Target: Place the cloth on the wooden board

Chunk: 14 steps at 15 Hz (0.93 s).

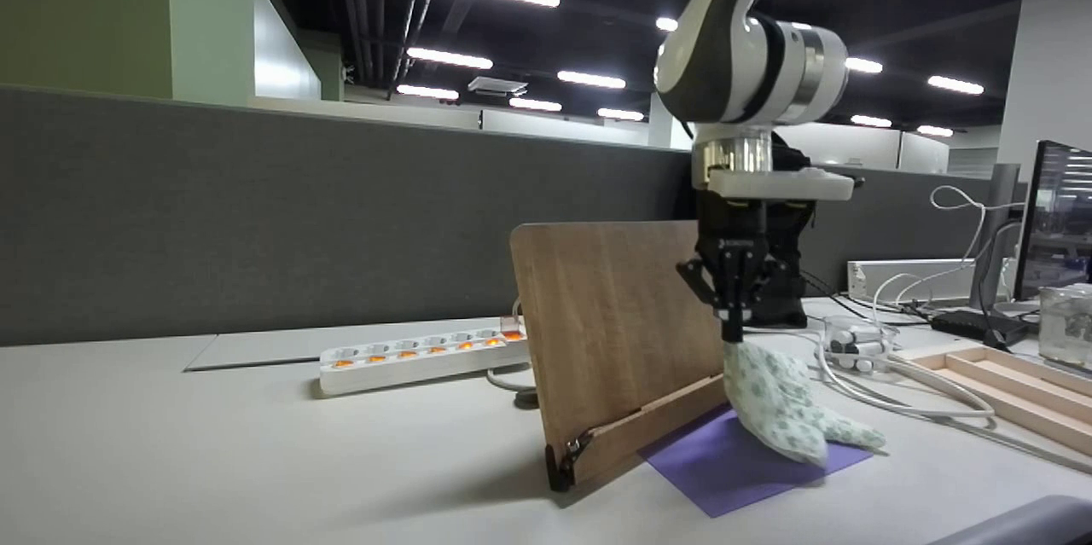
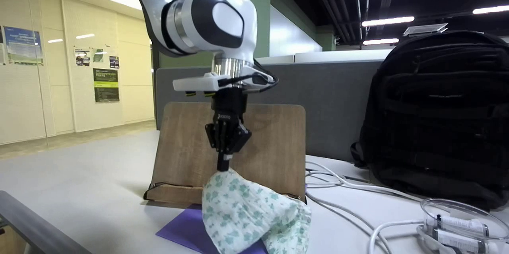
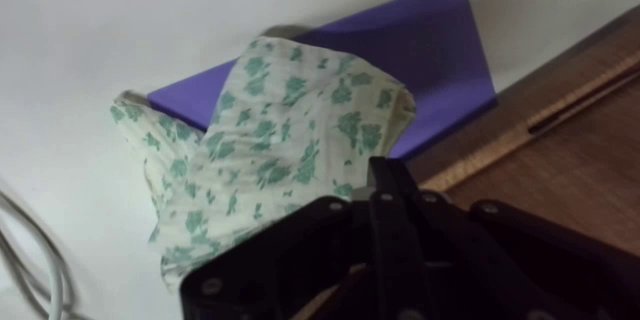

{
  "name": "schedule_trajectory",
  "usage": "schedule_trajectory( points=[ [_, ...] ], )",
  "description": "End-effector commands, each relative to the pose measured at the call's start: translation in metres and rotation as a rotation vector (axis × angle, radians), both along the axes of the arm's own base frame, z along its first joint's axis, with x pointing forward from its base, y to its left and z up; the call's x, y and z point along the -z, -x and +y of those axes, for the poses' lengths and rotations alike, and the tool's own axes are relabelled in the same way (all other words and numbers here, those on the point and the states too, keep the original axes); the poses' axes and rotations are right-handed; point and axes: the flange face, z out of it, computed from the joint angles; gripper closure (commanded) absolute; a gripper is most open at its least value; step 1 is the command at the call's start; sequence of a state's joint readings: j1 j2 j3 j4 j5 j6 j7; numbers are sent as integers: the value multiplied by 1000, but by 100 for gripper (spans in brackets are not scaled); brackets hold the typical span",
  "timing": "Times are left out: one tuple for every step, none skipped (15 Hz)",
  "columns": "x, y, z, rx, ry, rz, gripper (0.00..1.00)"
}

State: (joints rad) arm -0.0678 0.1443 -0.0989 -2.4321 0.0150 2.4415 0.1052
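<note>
Cloth, white w/ green print, hangs from your gripper: jaws together, top end pinched in the tips in both exterior views. You have it in front of the wooden board, over the purple sheet; one end sticks out past the sheet, above bare desk. Lower folds touch down; can't tell if cloth touches board. Board leans back, ledge along bottom, out from desk's back edge (i.e. partition side). Power strip, lit orange, lies nr that back edge, partly hidden by board. Backpack stands nr same edge. Pale wood tray w/ compartments sits well apart from board, cut off by frame; monitor, also cut off, stands nearer back edge.
</note>
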Motion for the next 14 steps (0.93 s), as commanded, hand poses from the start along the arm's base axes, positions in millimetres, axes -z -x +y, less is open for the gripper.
schedule_trajectory(
  points=[
    [-64, -16, 22, 28, 29, -111, 100],
    [-81, -22, 27, 33, 28, -145, 100],
    [-99, -28, 33, 44, 27, -183, 100],
    [-116, -35, 38, 56, 27, -223, 100],
    [-138, -42, 47, 78, 25, -270, 100],
    [-156, -48, 51, 103, 17, -305, 100],
    [-172, -57, 50, 140, 14, -346, 100],
    [-187, -64, 50, 173, 10, -380, 100],
    [-202, -70, 50, 220, 3, -414, 100],
    [-214, -75, 48, 261, -8, -445, 100],
    [-223, -79, 47, 300, -14, -475, 100],
    [-230, -83, 43, 337, -23, -505, 100],
    [-236, -86, 40, 374, -28, -539, 100],
    [-241, -89, 39, 413, -29, -570, 100]
  ],
)
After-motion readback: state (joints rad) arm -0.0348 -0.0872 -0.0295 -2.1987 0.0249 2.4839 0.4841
